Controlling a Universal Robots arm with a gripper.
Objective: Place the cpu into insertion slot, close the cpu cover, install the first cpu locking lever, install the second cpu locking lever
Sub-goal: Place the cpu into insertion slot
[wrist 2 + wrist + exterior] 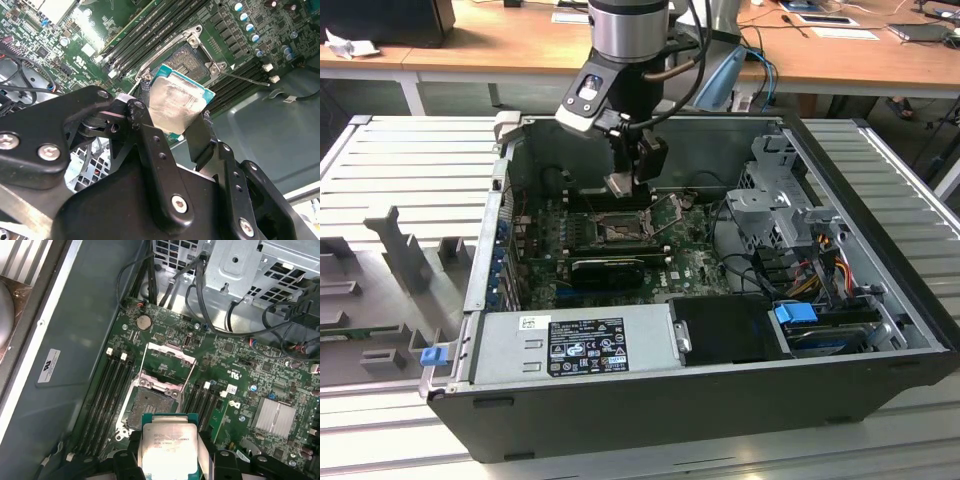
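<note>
The cpu (175,102), a flat square chip with a dull silver face, is pinched at its edges by my gripper (176,127), which is shut on it. In the exterior view the gripper (624,186) hangs inside the open computer case (720,400), with the cpu (620,183) a short way above the insertion slot (618,232). The first wrist view shows the cpu (167,445) just short of the insertion slot (150,404), whose dark pin field lies bare. The cpu cover (169,347) is flipped open beyond the slot. Two thin wire levers (142,360) stand raised on either side.
Memory slots (107,390) flank the socket on both sides. A long black card (605,270) lies nearer the power supply (575,345). A metal drive cage (770,195) and loose cables (820,260) fill the exterior view's right. A finned heatsink (275,415) sits on the board.
</note>
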